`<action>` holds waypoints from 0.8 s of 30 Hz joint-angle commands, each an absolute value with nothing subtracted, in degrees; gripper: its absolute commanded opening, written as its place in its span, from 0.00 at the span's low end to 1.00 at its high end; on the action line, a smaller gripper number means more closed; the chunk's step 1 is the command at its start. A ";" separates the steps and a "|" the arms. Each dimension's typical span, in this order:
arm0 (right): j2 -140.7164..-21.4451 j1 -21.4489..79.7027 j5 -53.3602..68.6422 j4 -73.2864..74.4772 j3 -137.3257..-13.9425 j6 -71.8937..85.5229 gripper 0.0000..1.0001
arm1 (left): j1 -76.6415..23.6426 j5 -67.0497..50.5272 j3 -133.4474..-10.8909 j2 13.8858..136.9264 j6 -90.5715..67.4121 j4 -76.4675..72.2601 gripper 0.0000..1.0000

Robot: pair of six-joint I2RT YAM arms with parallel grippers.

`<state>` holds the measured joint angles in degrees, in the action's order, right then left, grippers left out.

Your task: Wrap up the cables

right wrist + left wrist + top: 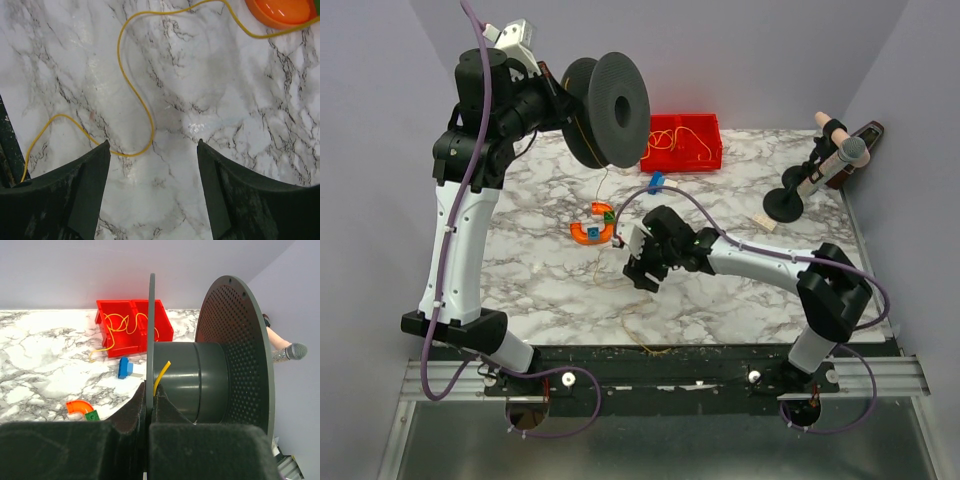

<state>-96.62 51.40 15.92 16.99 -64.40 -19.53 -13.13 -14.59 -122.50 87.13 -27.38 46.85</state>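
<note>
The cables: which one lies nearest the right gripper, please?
The loose cable on the marble table, under the right gripper; the other cable sits coiled in the red bin.

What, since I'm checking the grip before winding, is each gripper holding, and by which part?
The left gripper is shut on the grey spool, pinching its thin flange at the edge. The right gripper is open above the yellow cable, holding nothing.

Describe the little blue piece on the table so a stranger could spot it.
Start at the red bin at the marble table's far edge. Just in front of its left end lies the blue piece, blue with a white end, unlike the orange curved piece nearer the front.
</note>
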 commanded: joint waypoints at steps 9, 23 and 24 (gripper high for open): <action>-106.60 55.19 11.62 17.49 -67.41 -22.42 0.74 | -13.01 -15.12 -124.10 86.40 -27.60 43.51 0.00; -103.90 43.45 0.53 13.54 -66.89 -10.38 0.01 | -13.09 -19.24 -124.72 82.97 -21.28 46.84 0.00; -102.32 40.89 1.14 12.40 -66.80 -8.89 0.01 | -13.01 -20.64 -124.46 82.53 -20.49 47.19 0.00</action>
